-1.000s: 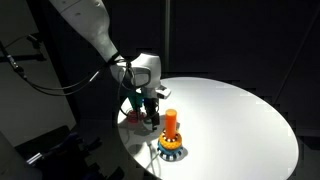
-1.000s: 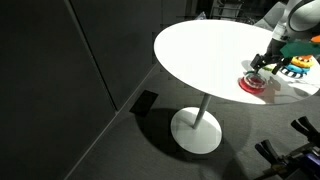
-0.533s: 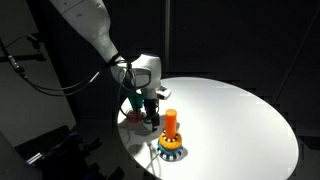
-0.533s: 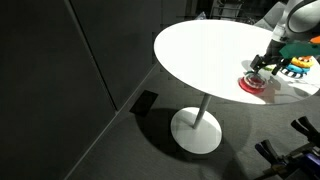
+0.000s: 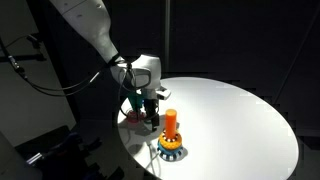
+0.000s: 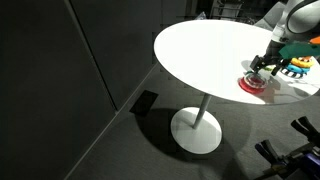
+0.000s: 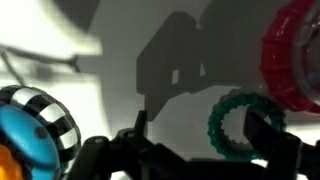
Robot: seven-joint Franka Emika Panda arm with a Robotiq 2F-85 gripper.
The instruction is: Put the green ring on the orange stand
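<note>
In the wrist view the green ring (image 7: 233,125) lies flat on the white table, with my right fingertip over its hole. My gripper (image 7: 200,132) is open and low over the table, and the ring sits under the right finger, with only its left part between the fingers. The orange stand (image 5: 171,122) rises from its blue, yellow and dark scalloped base (image 5: 172,149) close beside my gripper (image 5: 150,117). The base also shows at the wrist view's lower left (image 7: 35,130). In both exterior views the green ring shows under the gripper (image 6: 262,68). The stand also shows in an exterior view (image 6: 298,64).
A red ring (image 7: 293,50) lies right beside the green ring, and it also shows in both exterior views (image 5: 132,117) (image 6: 251,85). The round white table (image 5: 235,120) has its edge close to the rings. Dark surroundings lie beyond it.
</note>
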